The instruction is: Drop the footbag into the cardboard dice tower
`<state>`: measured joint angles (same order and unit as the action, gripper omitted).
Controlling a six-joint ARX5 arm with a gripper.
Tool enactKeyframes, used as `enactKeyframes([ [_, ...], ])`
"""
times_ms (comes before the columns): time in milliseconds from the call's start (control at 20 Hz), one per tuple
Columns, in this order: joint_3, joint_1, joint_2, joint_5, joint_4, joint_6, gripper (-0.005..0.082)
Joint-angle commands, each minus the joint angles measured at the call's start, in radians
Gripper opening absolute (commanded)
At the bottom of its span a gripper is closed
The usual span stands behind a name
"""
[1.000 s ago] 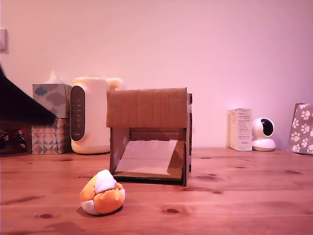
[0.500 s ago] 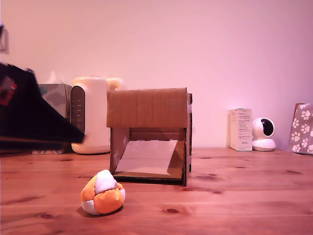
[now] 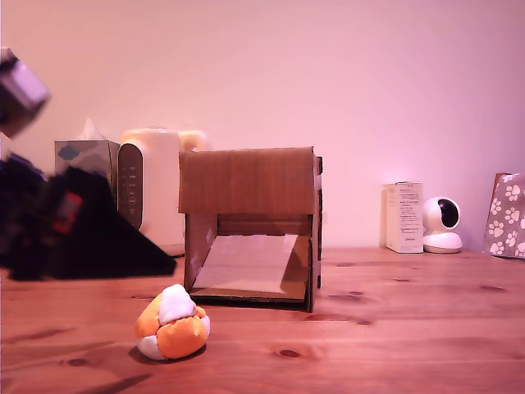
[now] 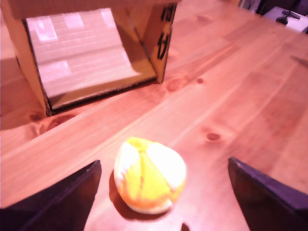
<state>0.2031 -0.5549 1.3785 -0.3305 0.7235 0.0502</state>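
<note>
The footbag [image 3: 171, 324] [image 4: 149, 174], a soft ball of orange, yellow and white panels, rests on the wooden table in front of the cardboard dice tower [image 3: 250, 226] [image 4: 91, 48]. The tower's lower front is open and shows a sloped ramp. My gripper [image 3: 123, 246] [image 4: 163, 192] comes in dark and blurred from the exterior view's left, above and left of the footbag. In the wrist view its two black fingers [image 4: 53, 202] stand wide apart on either side of the footbag, touching nothing. It is open.
Behind the tower at the exterior view's left stand a cream appliance [image 3: 152, 193] and patterned tissue boxes [image 3: 86, 156]. At the right are a white box [image 3: 404, 217], a small white camera [image 3: 442, 225] and a paw-print bag [image 3: 507, 215].
My arm has swung further in from the exterior view's left and lower, closer to the footbag. The footbag and the tower have not moved.
</note>
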Motion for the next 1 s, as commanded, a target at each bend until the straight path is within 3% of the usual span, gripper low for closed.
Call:
enactKeyframes([
  [0,0.035,-0.002,0.05,0.0,0.015,-0.007,0.0767],
  [300,0.151,-0.002,0.229,-0.006,-0.03,-0.006,0.0757],
  [350,0.163,-0.002,0.243,-0.022,-0.061,-0.006,0.0723],
  [450,0.183,-0.002,0.25,-0.032,-0.13,-0.013,0.0536],
  [600,0.196,-0.002,0.25,-0.027,-0.152,-0.033,0.012],
  [650,0.2,-0.002,0.249,-0.027,-0.152,-0.033,0.0049],
  [950,0.205,-0.002,0.113,-0.059,-0.227,-0.027,0.0032],
])
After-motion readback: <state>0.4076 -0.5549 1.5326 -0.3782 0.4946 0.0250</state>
